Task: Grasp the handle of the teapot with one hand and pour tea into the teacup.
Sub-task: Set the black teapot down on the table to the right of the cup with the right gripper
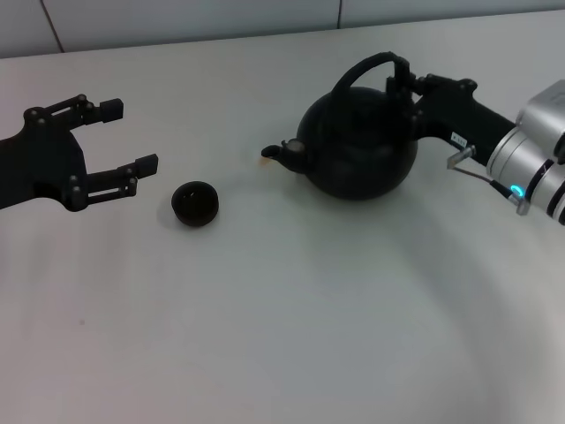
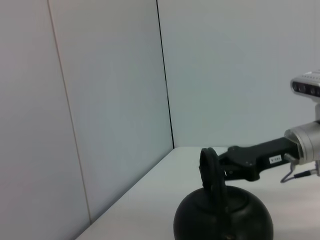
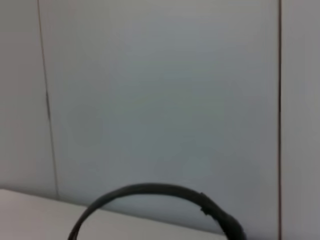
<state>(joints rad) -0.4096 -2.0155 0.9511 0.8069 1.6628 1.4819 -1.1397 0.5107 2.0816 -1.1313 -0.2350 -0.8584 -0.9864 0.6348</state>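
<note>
The matte-black teapot (image 1: 357,146) stands on the white table right of centre, its short spout (image 1: 284,152) pointing toward the small black teacup (image 1: 194,203). My right gripper (image 1: 402,81) reaches in from the right and is shut on the right end of the arched handle (image 1: 357,72). The left wrist view shows the same grip, with the handle (image 2: 210,170) seen edge-on above the teapot (image 2: 222,220). Only the handle's arc (image 3: 150,189) shows in the right wrist view. Left of the teacup my left gripper (image 1: 132,135) hovers open and holds nothing.
The white table (image 1: 291,318) stretches wide in front of the pot and cup. Pale wall panels (image 2: 110,100) rise right behind the table's far edge (image 1: 221,35).
</note>
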